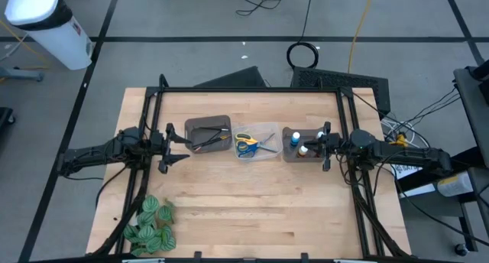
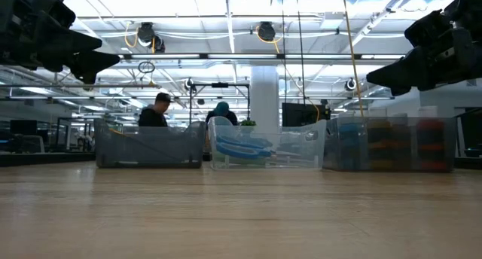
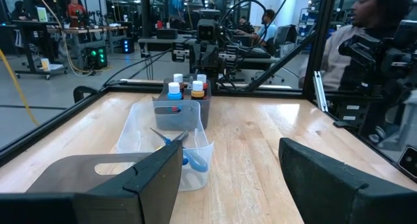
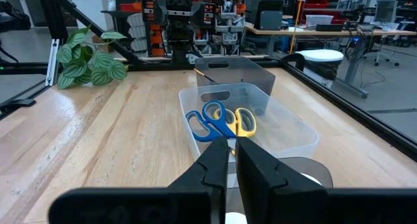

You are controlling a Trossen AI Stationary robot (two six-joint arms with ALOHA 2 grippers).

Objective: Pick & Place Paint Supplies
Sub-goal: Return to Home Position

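1. The left gripper (image 1: 177,146) is hovering left of centre in the high view, just beside the left end of the brush bin (image 1: 200,124). Its two fingers are standing wide apart and are holding nothing.
2. The right gripper (image 4: 232,149) is hanging right of centre in the high view, over the right end of the bottle bin (image 1: 290,156). Its fingers are pressing almost together, leaving only a thin slit, and are gripping nothing.
3. In the low view the two grippers are hanging in the upper left and upper right corners, well above the table (image 1: 252,209).
4. Three bins are sitting in a row across the middle of the high view. The grey brush bin is on the left, the clear bin (image 1: 267,129) is in the centre and the grey bottle bin is on the right, each just beside the next.
5. The paintbrushes (image 1: 212,137) are lying slantwise inside the brush bin, thin and dark.
6. The scissors (image 4: 220,124) are lying flat on the floor of the clear bin. Blue and yellow handles are showing, and the pairs are overlapping one another.
7. The paint bottles (image 3: 197,89) are standing upright, packed close together in the bottle bin. A blue bottle body and white caps are showing.
8. A leafy green plant (image 1: 150,225) is lying at the lower left of the high view, near the table's front edge and well apart from the bins.
9. Beyond the table, two people (image 2: 158,108) are sitting behind the bins in the low view.
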